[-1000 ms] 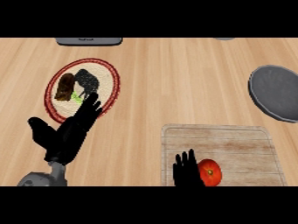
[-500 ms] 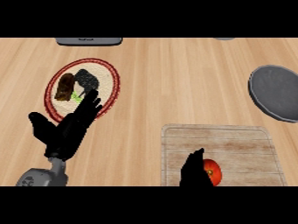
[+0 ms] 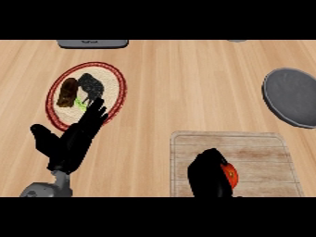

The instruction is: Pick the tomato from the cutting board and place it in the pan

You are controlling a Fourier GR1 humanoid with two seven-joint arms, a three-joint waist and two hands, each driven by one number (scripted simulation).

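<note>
Sat on the cutting board (image 3: 256, 152), mostly hidden behind right hand (image 3: 208, 178) curled round it: red tomato (image 3: 230, 175). Rested open by plate (image 3: 119, 90): left hand (image 3: 75, 139). Lay well apart: grey pan (image 3: 298, 99).

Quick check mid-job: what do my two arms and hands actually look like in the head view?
Both hands are matte black, with slim fingers and a thumb. The left hand joins a grey metallic forearm through a rounded wrist joint. The right hand shows only as a black shape at the lower edge; its forearm is out of view. No cables, markings or sleeves show.
</note>
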